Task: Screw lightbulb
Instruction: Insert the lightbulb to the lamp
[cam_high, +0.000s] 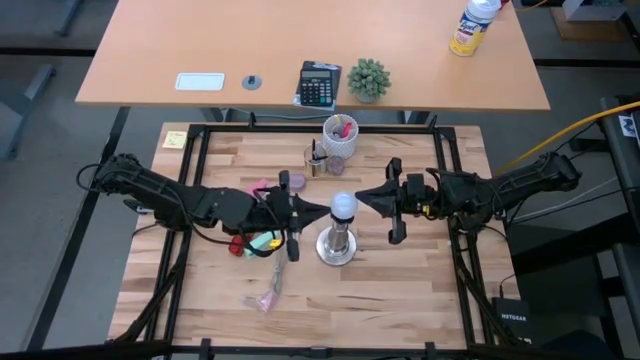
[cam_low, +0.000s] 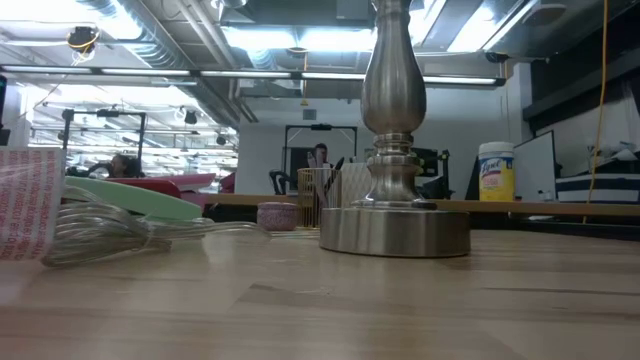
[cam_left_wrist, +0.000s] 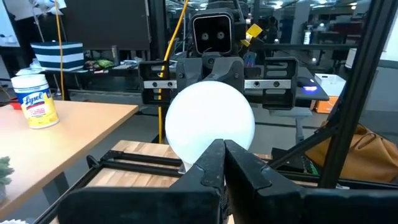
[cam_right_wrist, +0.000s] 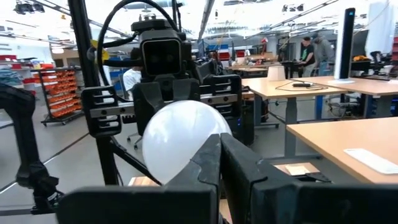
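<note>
The frosted-white lightbulb sits upright on top of the silvery socket stand in the middle of the table. Only the stand's column and round base show in the low view; the bulb is above that picture. My left gripper is shut, level, with its tips at the bulb's left side. My right gripper is shut and meets the bulb's right side. Each wrist view shows the globe just past its own shut fingers, with the other arm behind it. My left gripper has its shut fingertips against the globe's left side, coming in level from the table's left. The bulb stands upright on the stand. My right gripper has its shut fingertips against the globe's right side, coming from the table's right, tipped slightly upward.
A white cup with pens and small jars stand just beyond the stand. Green and red items lie under my left arm, and a clear wrapper lies nearer the front. A black frame rims the table.
</note>
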